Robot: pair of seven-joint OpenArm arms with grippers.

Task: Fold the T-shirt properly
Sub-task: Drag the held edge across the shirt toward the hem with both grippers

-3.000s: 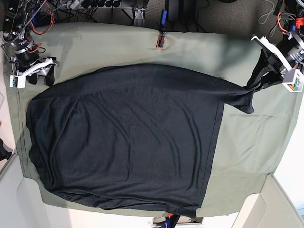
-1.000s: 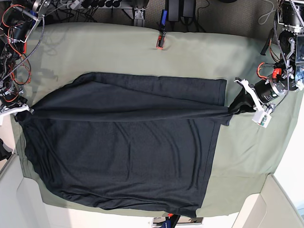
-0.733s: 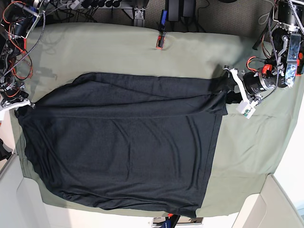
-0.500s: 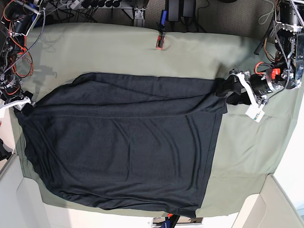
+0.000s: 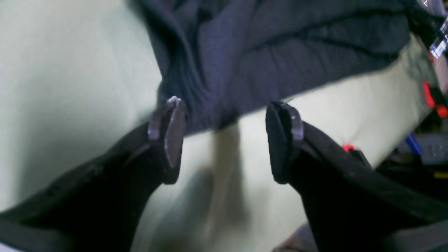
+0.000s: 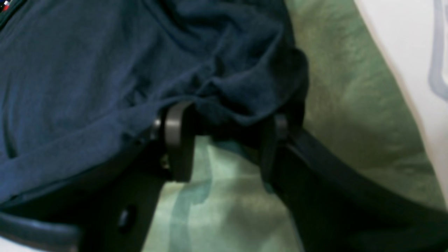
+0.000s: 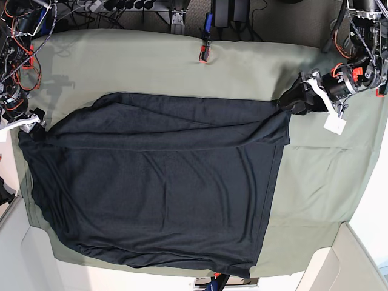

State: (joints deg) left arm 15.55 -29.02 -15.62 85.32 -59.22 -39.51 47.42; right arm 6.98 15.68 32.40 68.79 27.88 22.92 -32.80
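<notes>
Charcoal knit T-shirt (image 7: 157,188), spread flat, top edge folded over

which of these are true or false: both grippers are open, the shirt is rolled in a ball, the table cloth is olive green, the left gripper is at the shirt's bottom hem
1. Both grippers are open. True: the left gripper and right gripper each show spread jaws with fabric at their tips.
2. The T-shirt is rolled in a ball. False: it lies spread out, one edge folded over.
3. The table cloth is olive green. True.
4. The left gripper is at the shirt's bottom hem in the base view. False: it sits at the upper right corner.
</notes>
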